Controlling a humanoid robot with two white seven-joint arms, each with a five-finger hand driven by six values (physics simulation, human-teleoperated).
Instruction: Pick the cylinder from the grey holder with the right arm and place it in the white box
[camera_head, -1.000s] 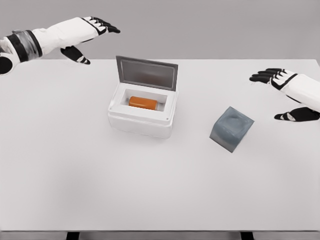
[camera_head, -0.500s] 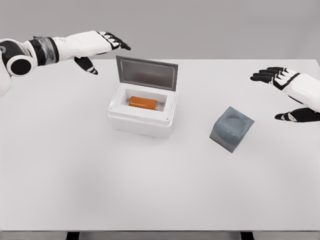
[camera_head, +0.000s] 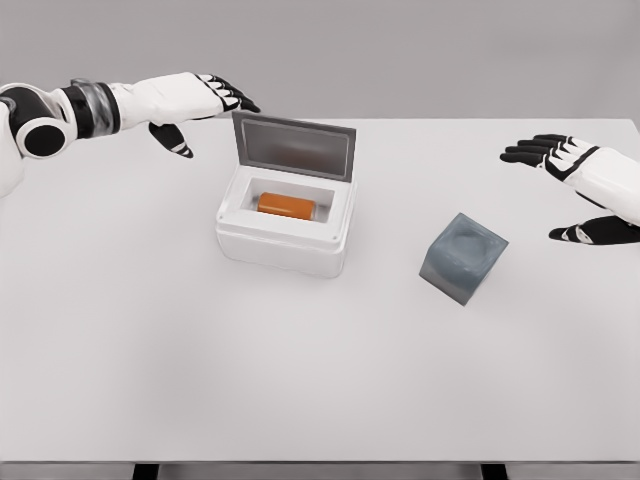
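White-shelled and black-fingered, the left hand (camera_head: 200, 98) reached in from the upper left, palm down, fingers spread and empty, its fingertips close to the upper left corner of the lid (camera_head: 294, 146) but apart from it. The right hand (camera_head: 578, 178) hung over the tabletop's (camera_head: 300, 370) right edge, fingers likewise spread and empty, thumb dropped below the palm.

The orange cylinder (camera_head: 287, 206) lay on its side inside the white box (camera_head: 285, 230), whose grey lid stood upright at the back. The grey holder (camera_head: 463, 257) sat tilted to the right of the box, well apart from it, between the box and the right hand, its hollow vacant. Nothing lay between the left hand and the box. No writing or labels could be read anywhere.
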